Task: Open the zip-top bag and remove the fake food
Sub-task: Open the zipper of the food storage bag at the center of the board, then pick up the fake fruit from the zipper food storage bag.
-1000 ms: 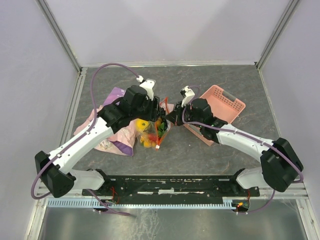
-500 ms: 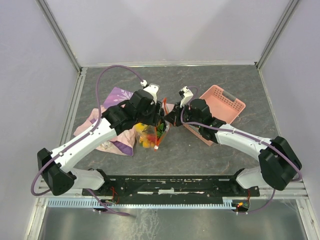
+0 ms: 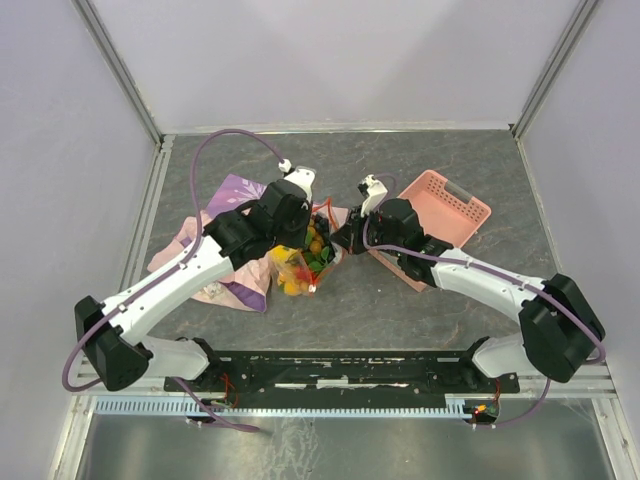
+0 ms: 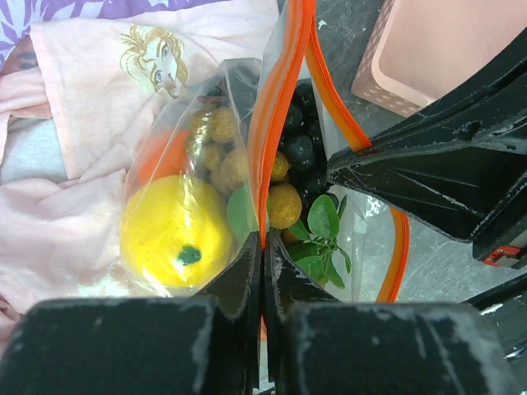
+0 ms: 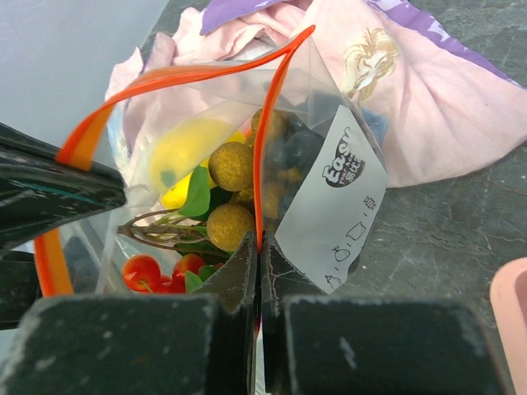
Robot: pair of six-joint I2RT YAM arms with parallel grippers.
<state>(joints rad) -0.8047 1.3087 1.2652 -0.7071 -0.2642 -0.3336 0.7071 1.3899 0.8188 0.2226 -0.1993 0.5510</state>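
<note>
One piece of print can be read, and only in part. A white label [image 5: 329, 222] sits on the clear side wall of the zip-top bag [image 5: 206, 103], just right of the right end effector [image 5: 258, 244] and tilted up to the right from its fingertips. At the label's upper end is a dark, rounded brand logo. Its letters seem to begin "Ea" or "Fa", and the rest cannot be made out with certainty. Below the logo runs a row of thin outline pictograms, too small to tell what they mean. In the top view the label is too small to read.
</note>
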